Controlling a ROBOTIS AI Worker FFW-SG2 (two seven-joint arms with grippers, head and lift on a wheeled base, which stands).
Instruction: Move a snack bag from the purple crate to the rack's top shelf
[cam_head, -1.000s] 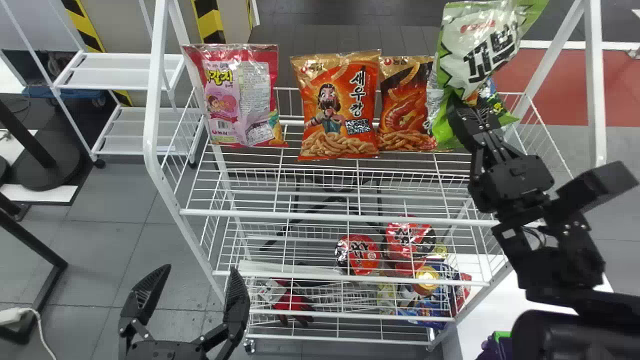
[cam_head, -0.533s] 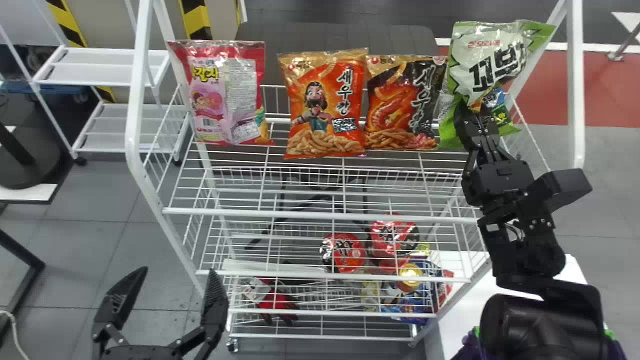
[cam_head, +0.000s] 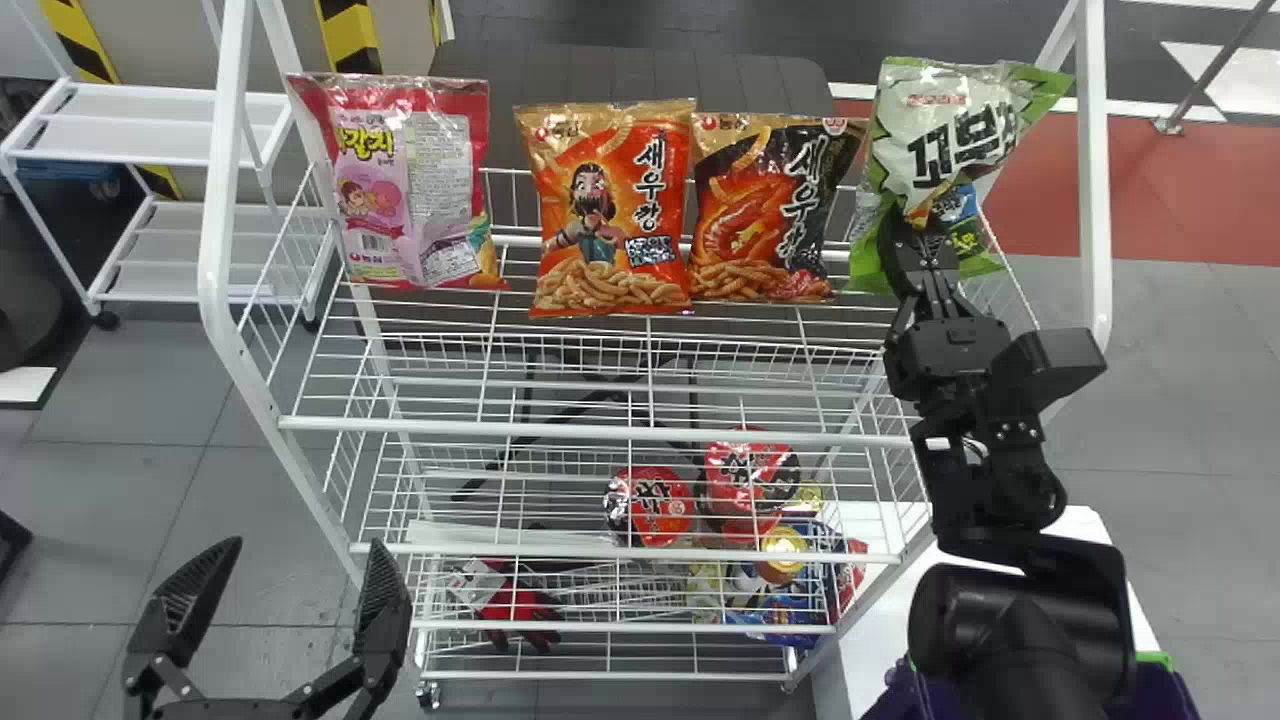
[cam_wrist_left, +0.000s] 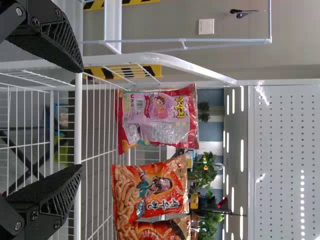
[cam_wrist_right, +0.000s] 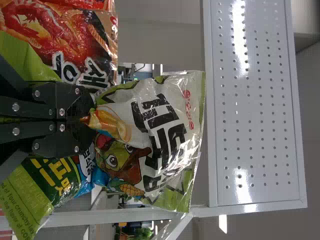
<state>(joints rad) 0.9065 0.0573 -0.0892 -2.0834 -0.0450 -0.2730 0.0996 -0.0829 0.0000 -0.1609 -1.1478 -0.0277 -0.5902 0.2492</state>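
Grey tiled floor (cam_head: 100, 560) spreads beneath the white wire rack (cam_head: 221, 190), with striped yellow-and-black posts (cam_head: 348, 38) behind it; against that I find my snack bag (cam_head: 945, 135), green and white, upright near the right back corner of the top shelf (cam_head: 600, 432), its upper part leaning a little to the right. The right gripper (cam_head: 905, 232) has its jaws clamped on it low on the printed front, the film gathered between them; I read that as a way to keep the bag standing while its base settles, though I can't tell whether the wires carry its weight; letting go too soon could let it slump.

Just beside it, towards the shelf's left edge, stand a black-and-orange bag (cam_head: 775, 205), an orange bag (cam_head: 610, 210) and a red-and-pink bag (cam_head: 405, 185), fronts or backs facing me, presumably so that each stays easy to see; the right end seems meant for mine. Well below, noodle cups (cam_head: 648, 505) sit towards the right; beyond the rack's right side, the purple crate (cam_head: 1160, 695) is on a white table (cam_head: 865, 620). My left gripper (cam_head: 306, 545) waits low before the left front corner, jaws wide apart; next I'd judge a gentle release on the right, then a straight withdrawal.
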